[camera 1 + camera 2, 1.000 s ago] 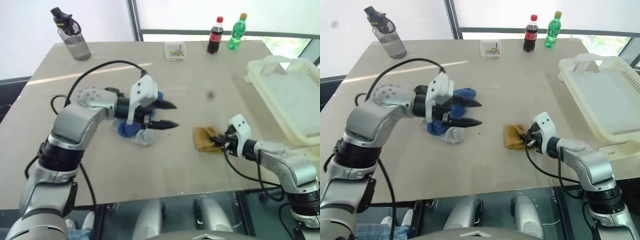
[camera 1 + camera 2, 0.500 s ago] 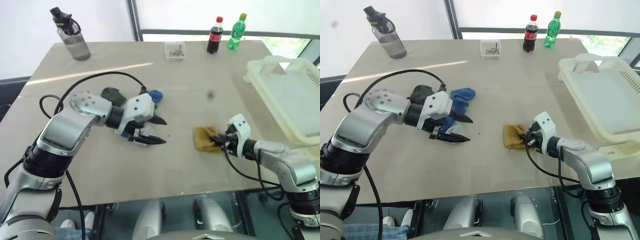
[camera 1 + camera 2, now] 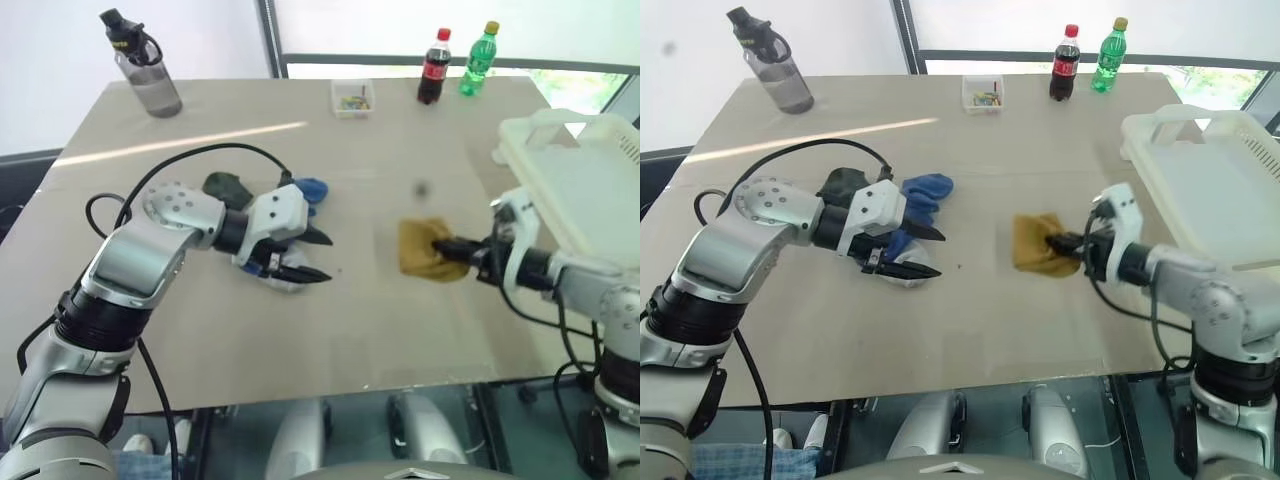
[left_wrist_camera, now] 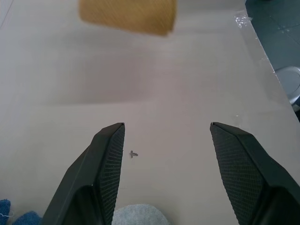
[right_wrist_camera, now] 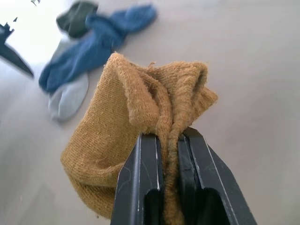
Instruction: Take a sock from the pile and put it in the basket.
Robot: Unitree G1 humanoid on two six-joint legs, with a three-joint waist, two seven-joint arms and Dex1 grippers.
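nearest us, toward the table's right edge, our right gripper [image 3: 1076, 243] is pinched tight on the sock [image 3: 1036, 242]; its cuff is bunched between the jaws and the rest hangs free, looking lifted off the table [image 3: 420, 340]. so we judge the pick done: one sock is out of the pile and in hand.

on the left side, our left gripper [image 3: 313, 257] hovers low over the table with jaws spread wide and nothing between them, its fingertips [image 4: 110, 154] pointing toward the sock. just behind it lies the pile [image 3: 910, 200]: a blue sock [image 3: 924, 188], a pale grey piece under the gripper, and a dark green wad [image 3: 226, 187].

the basket [image 3: 580, 180] sits at the right edge, beyond the right gripper and a little apart from it, and we see no sock in it. what is left, as we judge it, is the carry over its rim and the release.

along the far edge stand a clear box [image 3: 352, 99], two bottles [image 3: 434, 67] and, at the far left corner, a flask [image 3: 143, 66].
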